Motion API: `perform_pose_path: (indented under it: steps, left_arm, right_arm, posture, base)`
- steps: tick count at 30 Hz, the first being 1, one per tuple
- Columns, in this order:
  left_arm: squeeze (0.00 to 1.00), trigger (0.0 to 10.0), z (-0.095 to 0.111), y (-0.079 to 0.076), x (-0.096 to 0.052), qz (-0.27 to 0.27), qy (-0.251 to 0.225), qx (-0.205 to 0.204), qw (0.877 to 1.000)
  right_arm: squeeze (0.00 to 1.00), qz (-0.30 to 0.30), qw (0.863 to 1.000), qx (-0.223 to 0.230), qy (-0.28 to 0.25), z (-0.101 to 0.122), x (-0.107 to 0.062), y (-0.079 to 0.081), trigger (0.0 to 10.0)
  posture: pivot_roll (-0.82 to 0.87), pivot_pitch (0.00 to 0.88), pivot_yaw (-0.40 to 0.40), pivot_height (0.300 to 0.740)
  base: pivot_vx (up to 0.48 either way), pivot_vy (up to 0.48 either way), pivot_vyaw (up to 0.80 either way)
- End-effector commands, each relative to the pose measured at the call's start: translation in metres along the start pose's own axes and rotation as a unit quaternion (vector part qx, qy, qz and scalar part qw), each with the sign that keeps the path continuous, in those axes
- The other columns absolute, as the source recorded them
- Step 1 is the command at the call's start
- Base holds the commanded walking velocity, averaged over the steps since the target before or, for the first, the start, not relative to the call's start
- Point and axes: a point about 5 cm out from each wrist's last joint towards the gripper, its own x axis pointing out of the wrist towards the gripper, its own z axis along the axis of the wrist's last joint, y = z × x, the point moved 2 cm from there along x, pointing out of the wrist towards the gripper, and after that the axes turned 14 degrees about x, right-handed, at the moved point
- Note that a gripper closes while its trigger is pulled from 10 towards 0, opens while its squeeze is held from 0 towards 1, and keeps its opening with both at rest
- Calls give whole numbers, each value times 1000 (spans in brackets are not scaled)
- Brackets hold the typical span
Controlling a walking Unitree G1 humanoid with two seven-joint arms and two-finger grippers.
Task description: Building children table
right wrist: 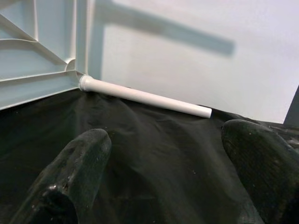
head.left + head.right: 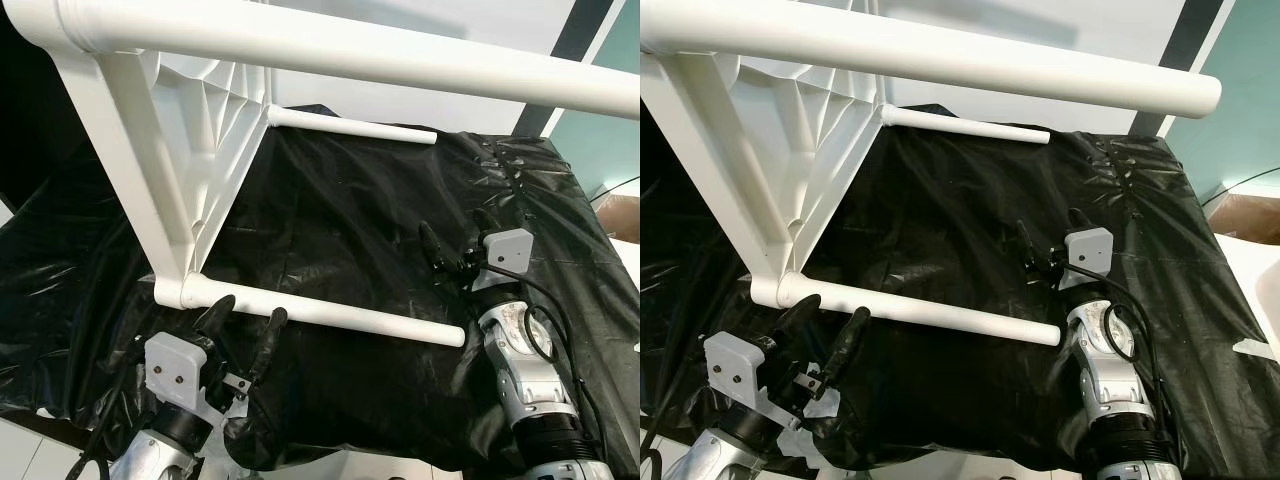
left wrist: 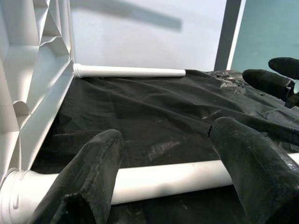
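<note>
You see a white children's table (image 2: 190, 150) of smooth, slightly glossy moulded plastic, its ribbed underside and round legs (image 2: 330, 318) alike. Beneath it lies a black plastic sheet (image 2: 350, 210), thin, crinkled and shiny. Each tool's fingers (image 3: 88, 177) look matt black and rubbery, with grey plastic housings (image 2: 175, 368) and silver metal arms (image 2: 525, 370).

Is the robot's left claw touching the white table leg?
Cannot tell. In the left wrist view the open left gripper reaches across the leg; no clear contact or gap.
</note>
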Motion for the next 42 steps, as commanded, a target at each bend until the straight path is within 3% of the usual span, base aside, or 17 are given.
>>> perform_pose_path:
  steps: [1, 7, 15, 21, 35, 42]
  left_arm:
    - [0, 10000, -2, -2, 1, -14, -1, -11, 1000]
    - [0, 10000, -3, -2, 2, -12, 0, -15, 1000]
    - [0, 10000, -1, -1, 5, -11, -3, -13, 1000]
    - [0, 10000, -1, -1, 5, -12, -3, -13, 1000]
    - [0, 10000, 1, -1, 6, -16, -4, -13, 1000]
    - [0, 10000, 1, -3, 7, -26, -5, -3, 1000]
  right_arm:
    - [0, -2, 1000, -6, 0, 0, 1, -4, 10000]
    - [0, -4, 1000, -4, 0, 0, 2, -5, 10000]
    - [0, -4, 1000, -21, -2, 2, 5, -7, 10000]
    - [0, -8, 1000, 1, -6, 1, 5, -8, 10000]
    - [0, -11, 1000, -4, -8, 2, 5, -11, 10000]
    - [0, -15, 1000, 0, -10, 2, 4, -11, 10000]
  posture:
    - [189, 64, -46, 740]
    - [189, 61, -46, 740]
    - [187, 56, -46, 740]
    - [188, 57, -46, 740]
    - [185, 62, -44, 740]
    - [182, 65, -41, 740]
  base:
    - [0, 0, 0]
    - [0, 0, 0]
    - [0, 358, 200]
    - [0, 362, 345]
    - [0, 362, 0]
    - [0, 0, 0]
